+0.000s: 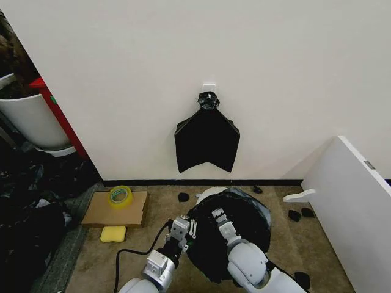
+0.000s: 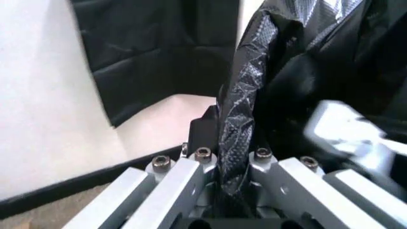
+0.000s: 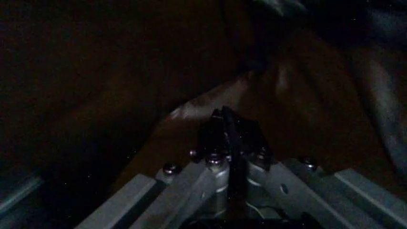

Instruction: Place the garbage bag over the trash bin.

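- The floor [image 1: 153,210] was a brown carpet that ran up to a white wall.
- A flat cardboard [image 1: 116,209] lay on the floor, left of the robot's arms.
- A roll of yellow tape [image 1: 120,195] sat on the cardboard.
- A yellow sponge [image 1: 113,234] lay on the carpet, just in front of the cardboard.
- A black cable [image 1: 125,256] curled over the carpet near the sponge.
- The bin [image 1: 208,194] stood on the floor, with the black bag [image 1: 235,229] covering most of it.
- Small black scraps [image 1: 183,197] lay here and there on the carpet.
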